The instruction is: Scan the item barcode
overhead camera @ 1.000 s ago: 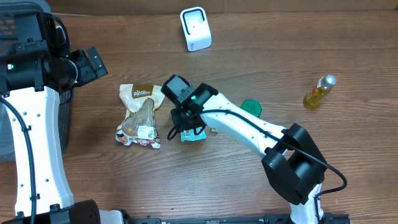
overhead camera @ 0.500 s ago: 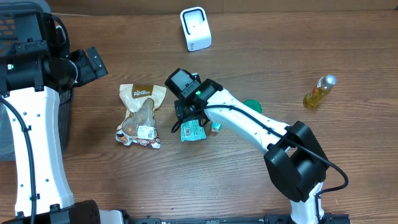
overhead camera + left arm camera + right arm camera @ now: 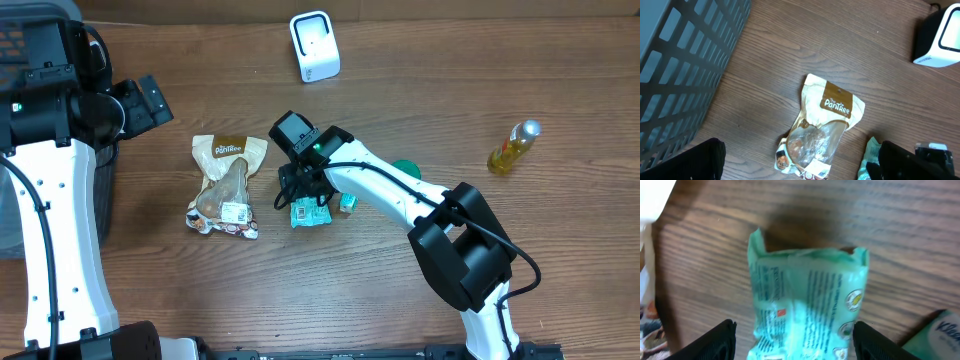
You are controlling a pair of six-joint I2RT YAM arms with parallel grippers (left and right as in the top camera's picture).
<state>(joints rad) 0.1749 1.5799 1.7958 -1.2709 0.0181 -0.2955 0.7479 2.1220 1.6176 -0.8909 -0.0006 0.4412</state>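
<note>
- right gripper (image 3: 795, 337) spread open, fingers (image 3: 720, 340) either side of crinkly green plastic packet (image 3: 807, 290) lying on brown wooden table (image 3: 900, 240)
- left gripper (image 3: 800, 160) wide open, empty, above tan printed pouch (image 3: 827, 117)

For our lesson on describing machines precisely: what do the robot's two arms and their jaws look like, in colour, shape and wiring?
Both the left arm and the right arm have smooth white link shells joined by chunky black joint housings. A thin black cable runs along each arm. A small green light glows near each wrist. The jaws are black and blocky.
</note>
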